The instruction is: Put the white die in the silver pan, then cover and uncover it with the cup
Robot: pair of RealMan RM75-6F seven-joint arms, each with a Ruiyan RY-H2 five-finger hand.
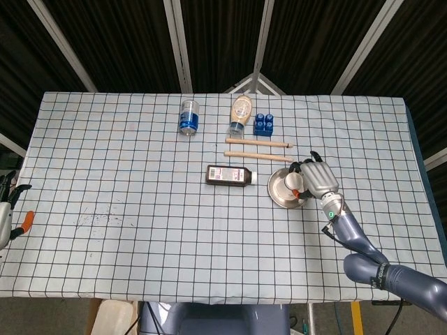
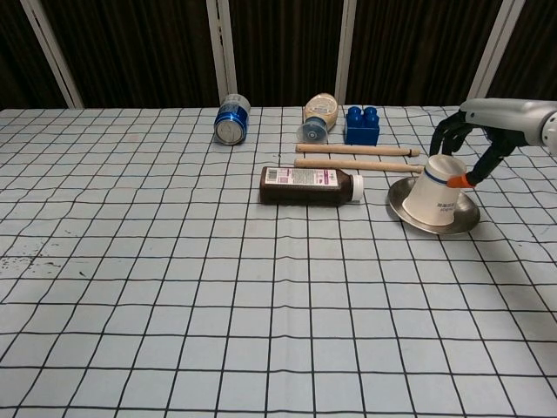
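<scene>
While the right hand (image 2: 487,131) is grasping the upturned white cup (image 2: 438,189) by its base, the cup is sitting mouth-down and slightly tilted in the silver pan (image 2: 409,212), hiding the white die from both cameras. Lying at the pan's nine o'clock, a dark bottle (image 2: 311,186) is showing a white label too small to read. At the table's nine o'clock edge, the left hand (image 1: 5,209) is hovering with fingers spread, holding nothing.

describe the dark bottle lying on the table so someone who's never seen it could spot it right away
Start at the silver pan on the checked cloth's right side and look just left of it. The dark brown bottle lies on its side there, white cap toward the pan, in front of two wooden sticks. Nothing else nearby is dark with a pale printed label.
</scene>
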